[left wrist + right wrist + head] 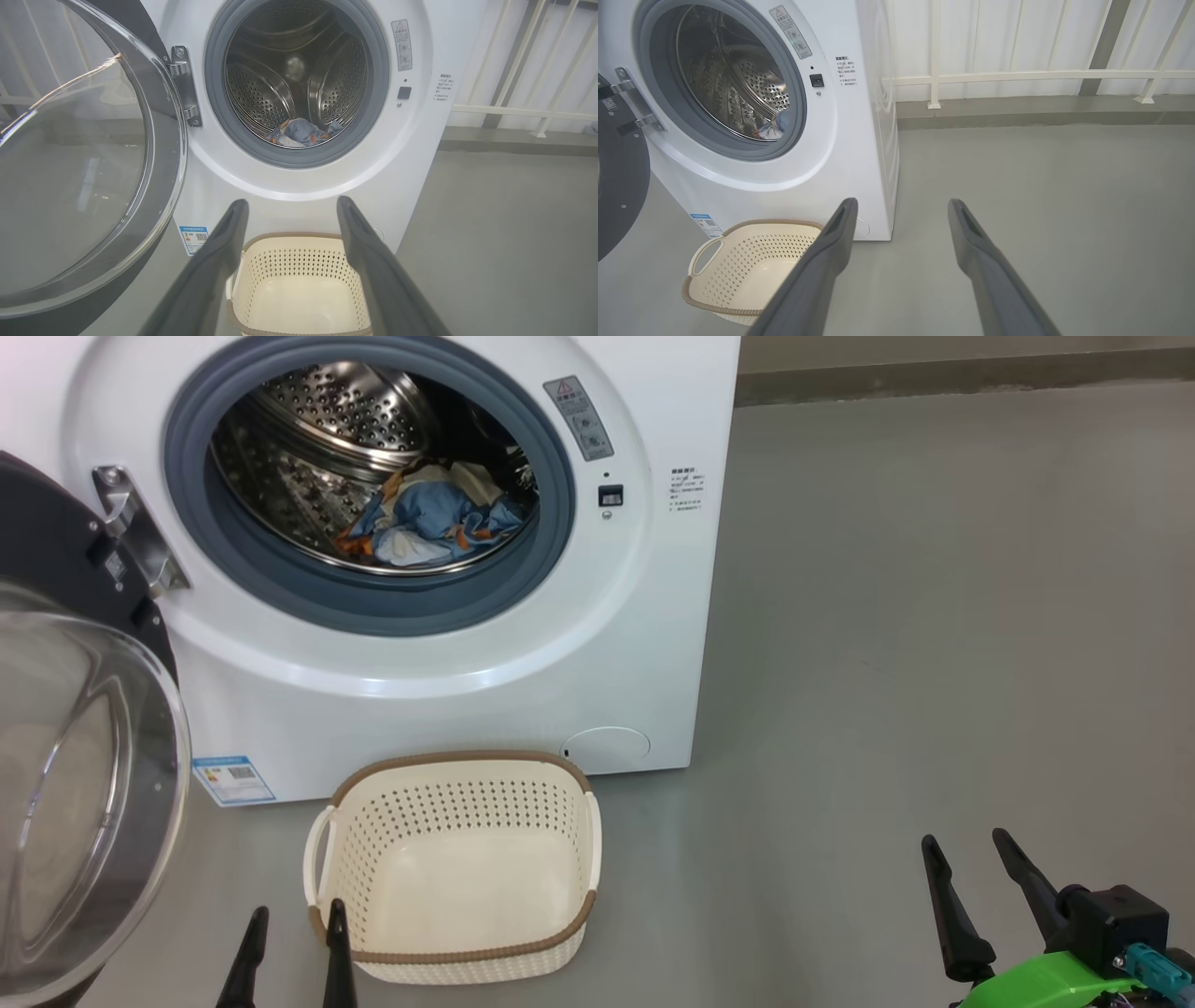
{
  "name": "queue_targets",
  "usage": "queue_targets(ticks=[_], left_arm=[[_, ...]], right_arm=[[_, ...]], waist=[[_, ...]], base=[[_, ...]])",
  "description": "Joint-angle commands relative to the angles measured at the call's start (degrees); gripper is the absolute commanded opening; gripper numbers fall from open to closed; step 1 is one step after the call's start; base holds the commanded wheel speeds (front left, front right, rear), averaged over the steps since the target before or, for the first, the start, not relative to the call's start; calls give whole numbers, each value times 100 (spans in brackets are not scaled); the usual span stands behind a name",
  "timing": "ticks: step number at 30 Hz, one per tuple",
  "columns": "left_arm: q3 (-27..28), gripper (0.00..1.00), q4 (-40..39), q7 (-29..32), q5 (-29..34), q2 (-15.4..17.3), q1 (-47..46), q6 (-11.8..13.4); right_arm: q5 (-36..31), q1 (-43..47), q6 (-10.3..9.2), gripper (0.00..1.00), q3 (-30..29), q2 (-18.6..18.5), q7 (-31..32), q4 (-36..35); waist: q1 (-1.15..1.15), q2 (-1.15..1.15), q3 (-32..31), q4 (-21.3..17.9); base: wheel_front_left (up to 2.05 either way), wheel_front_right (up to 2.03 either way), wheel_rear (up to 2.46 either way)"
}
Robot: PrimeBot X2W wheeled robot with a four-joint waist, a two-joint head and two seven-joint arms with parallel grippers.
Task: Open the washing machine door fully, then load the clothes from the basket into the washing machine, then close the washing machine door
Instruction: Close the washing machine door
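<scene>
The white washing machine [448, 691] stands with its round black-rimmed glass door [75, 784] swung wide open to the left. Light blue clothes [429, 518] with orange and cream patches lie in the steel drum, and the left wrist view shows the clothes [301, 133] low in the drum too. On the floor before the machine sits the cream perforated basket [457, 803], with nothing in it. My left gripper [294, 929] hangs open just left of the basket's near corner. My right gripper [971, 859] is open, well right of the basket, over bare floor.
Grey floor [934, 616] stretches to the right of the machine. A white railing [1017, 74] and a low kerb run along the far wall behind it. The open door [84, 163] takes up the space left of the machine.
</scene>
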Motion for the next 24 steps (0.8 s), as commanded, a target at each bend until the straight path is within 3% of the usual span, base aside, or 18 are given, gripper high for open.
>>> queue_targets(ticks=[1,14,24], left_arm=[[174,100,-141,-38,-5,87,-143,-1],[151,100,-124,-45,-20,141,-167,25],[128,100,-109,-48,-79,111,-160,45]], right_arm=[[28,-102,25,100,116,-66,-38,-137],[44,-92,25,100,93,-65,-70,-120],[0,-55,25,100,25,-65,-37,-146]], waist=[[1,0,4,8],[1,0,-2,99],[1,0,-44,605]], base=[[-34,34,0],[-2,2,0],[0,0,0]])
